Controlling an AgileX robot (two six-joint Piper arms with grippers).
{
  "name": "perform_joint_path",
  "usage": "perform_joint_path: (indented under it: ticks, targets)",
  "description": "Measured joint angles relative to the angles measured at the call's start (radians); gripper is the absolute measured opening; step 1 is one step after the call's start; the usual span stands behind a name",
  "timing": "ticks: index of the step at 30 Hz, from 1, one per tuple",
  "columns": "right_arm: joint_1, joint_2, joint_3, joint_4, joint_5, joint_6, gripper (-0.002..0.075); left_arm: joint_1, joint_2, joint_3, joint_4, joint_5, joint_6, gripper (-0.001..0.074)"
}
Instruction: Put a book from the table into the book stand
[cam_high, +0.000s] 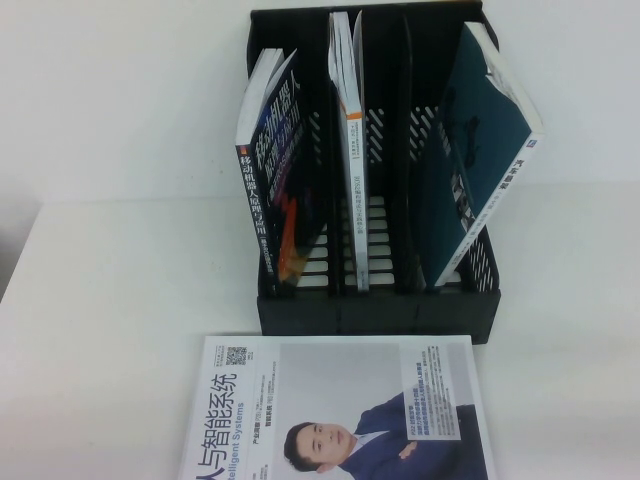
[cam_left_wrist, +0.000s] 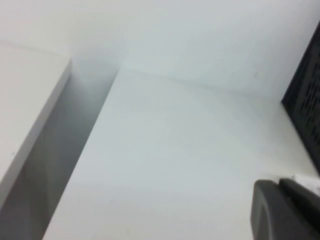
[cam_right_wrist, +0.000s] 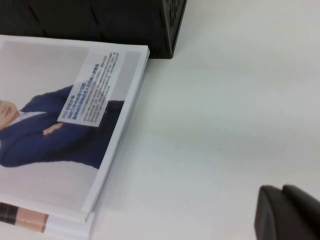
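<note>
The book (cam_high: 480, 150), its dark teal back cover facing me, stands in the right slot of the black book stand (cam_high: 380, 318) and leans to the right against the stand's side. The stand also shows in the left wrist view (cam_left_wrist: 306, 100) and the right wrist view (cam_right_wrist: 100, 20). Neither gripper shows in the high view. My left gripper (cam_left_wrist: 279, 186) hovers over bare white table (cam_left_wrist: 165, 150) left of the stand, fingers together, empty. My right gripper (cam_right_wrist: 281, 192) hovers over bare table right of the flat book, fingers together, empty.
A white-and-blue book showing a man in a suit (cam_high: 340, 410) lies flat in front of the stand, on top of another book (cam_right_wrist: 30, 222). A dark blue book (cam_high: 275, 170) leans in the left slot; a grey book with an orange band (cam_high: 352, 150) stands in the middle slot.
</note>
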Motion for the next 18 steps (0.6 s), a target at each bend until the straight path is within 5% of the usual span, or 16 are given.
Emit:
perform_joint_path:
  ticks: [18]
  targets:
    - [0.000,0.000,0.000,0.000,0.001,0.000,-0.0001,-0.005,-0.029,0.098,-0.009,0.009,0.066,-0.0002]
